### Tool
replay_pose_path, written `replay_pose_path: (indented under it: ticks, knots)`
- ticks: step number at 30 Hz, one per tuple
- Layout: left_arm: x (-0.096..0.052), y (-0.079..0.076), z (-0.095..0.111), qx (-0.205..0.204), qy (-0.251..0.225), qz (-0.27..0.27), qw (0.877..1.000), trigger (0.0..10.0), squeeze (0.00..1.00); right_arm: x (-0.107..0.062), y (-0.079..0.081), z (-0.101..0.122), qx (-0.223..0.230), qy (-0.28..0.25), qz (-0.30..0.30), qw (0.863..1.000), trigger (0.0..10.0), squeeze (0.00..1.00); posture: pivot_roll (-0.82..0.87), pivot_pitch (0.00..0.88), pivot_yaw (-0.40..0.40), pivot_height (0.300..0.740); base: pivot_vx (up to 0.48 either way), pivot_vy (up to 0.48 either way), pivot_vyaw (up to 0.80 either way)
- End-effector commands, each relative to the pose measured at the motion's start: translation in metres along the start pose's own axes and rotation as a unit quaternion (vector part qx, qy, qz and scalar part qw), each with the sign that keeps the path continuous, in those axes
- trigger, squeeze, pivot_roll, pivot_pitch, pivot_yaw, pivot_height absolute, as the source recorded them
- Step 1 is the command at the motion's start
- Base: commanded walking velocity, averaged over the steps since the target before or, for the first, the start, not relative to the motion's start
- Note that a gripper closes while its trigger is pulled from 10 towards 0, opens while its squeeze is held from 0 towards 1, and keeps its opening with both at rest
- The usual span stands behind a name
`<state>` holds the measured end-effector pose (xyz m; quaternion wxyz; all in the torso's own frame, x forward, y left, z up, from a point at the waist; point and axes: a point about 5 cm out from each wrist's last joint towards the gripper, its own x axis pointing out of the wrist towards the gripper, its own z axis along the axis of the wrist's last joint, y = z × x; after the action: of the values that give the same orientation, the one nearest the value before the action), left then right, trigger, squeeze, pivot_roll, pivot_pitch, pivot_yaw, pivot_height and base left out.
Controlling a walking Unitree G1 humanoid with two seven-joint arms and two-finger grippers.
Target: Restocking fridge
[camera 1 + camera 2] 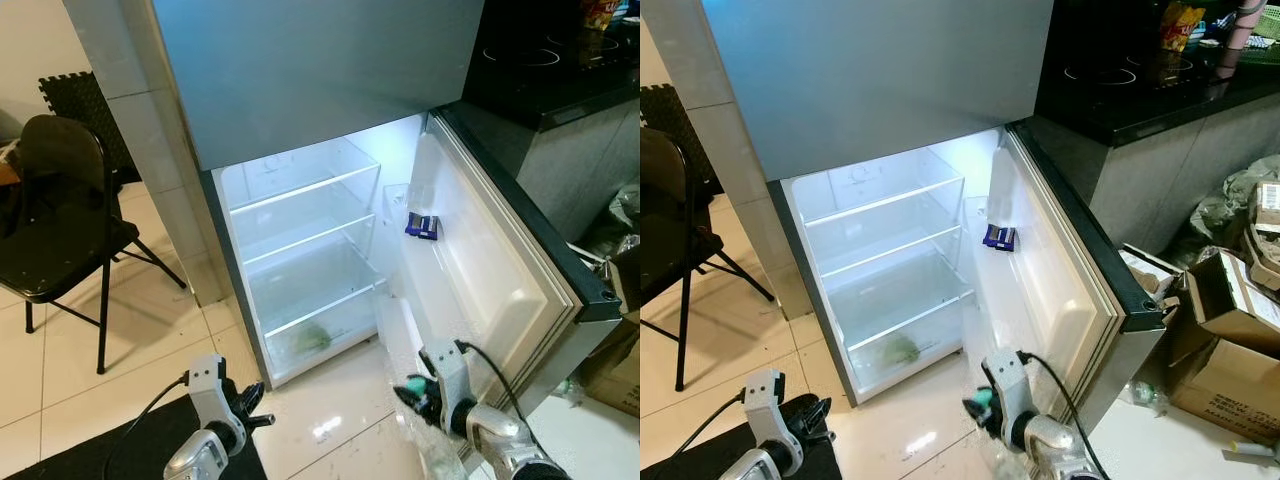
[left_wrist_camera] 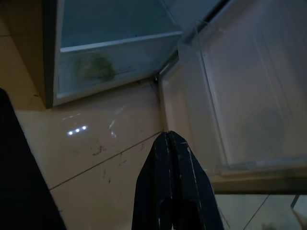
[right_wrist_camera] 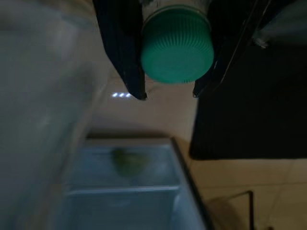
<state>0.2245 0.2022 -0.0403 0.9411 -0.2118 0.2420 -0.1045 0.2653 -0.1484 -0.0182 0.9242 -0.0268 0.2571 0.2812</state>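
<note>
So the right gripper (image 1: 412, 392) is pinching a green-capped bottle (image 3: 177, 44) by the open fridge door (image 1: 480, 262), probably bound for a shelf; left gripper (image 2: 171, 143) pressed together, idle.

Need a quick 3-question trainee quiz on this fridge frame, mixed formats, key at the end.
1. True or false: the fridge door stands open.
2. The right gripper holds a bottle whose cap is: A red, B green, C white.
3. Fill in: the small dark blue packet sits on a shelf of the fridge ____.

Key
1. True; the lit shelves show.
2. B; the fingers clamp both sides of the bottle under the green cap.
3. Door. The left gripper hangs shut above the floor, and something green lies in the bottom drawer.
</note>
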Motion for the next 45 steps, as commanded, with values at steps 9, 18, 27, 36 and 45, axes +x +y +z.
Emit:
replay_pose_path:
  ticks: [9,18,27,36,45]
  knots:
    - [-0.005,-0.004,-0.015,0.013,0.027,-0.009,1.0,10.0,0.0,-0.018,-0.013,-0.026,-0.028,0.06,-0.042,0.997,10.0,0.0,-0.07,0.004,-0.024,0.74,0.0,0.0,0.0]
    - [-0.004,-0.006,-0.017,0.02,0.03,-0.016,0.999,10.0,0.0,-0.027,-0.038,-0.015,-0.039,0.026,-0.135,0.99,10.0,0.0,-0.07,0.001,-0.022,0.74,0.0,0.0,0.0]
    - [-0.003,-0.008,-0.018,0.023,0.033,-0.021,0.999,10.0,0.0,-0.03,-0.049,-0.003,-0.029,-0.009,-0.163,0.986,10.0,0.0,-0.07,0.0,-0.023,0.74,0.0,0.0,0.0]
    - [-0.003,-0.01,-0.021,0.023,0.036,-0.024,0.999,10.0,0.0,-0.036,-0.058,-0.001,-0.022,-0.023,-0.193,0.981,10.0,0.0,-0.07,0.004,-0.026,0.74,0.0,0.0,0.0]
    - [-0.004,-0.011,-0.024,0.027,0.047,-0.029,0.998,10.0,0.0,-0.039,-0.061,0.007,0.015,-0.066,-0.171,0.983,10.0,0.0,-0.07,0.003,-0.023,0.74,0.0,0.0,0.0]
